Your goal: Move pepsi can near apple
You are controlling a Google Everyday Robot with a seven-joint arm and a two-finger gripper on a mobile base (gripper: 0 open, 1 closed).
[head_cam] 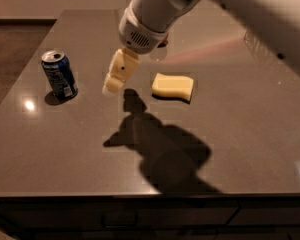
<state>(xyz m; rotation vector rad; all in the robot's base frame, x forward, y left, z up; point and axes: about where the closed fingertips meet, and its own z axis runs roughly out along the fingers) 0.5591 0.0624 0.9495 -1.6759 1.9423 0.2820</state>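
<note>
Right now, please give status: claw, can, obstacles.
Claw hovering between blue cylindrical pepsi can and yellow rectangular sponge. Can upright, untouched. Nothing between claw and can.

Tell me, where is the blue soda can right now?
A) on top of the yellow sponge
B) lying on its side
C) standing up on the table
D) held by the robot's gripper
C: the pepsi can stands upright on the table, apart from the gripper, which hangs between it and the yellow sponge.

Hand [111,86] above table [250,134], between pepsi can [59,74] and yellow sponge [173,86].
</note>
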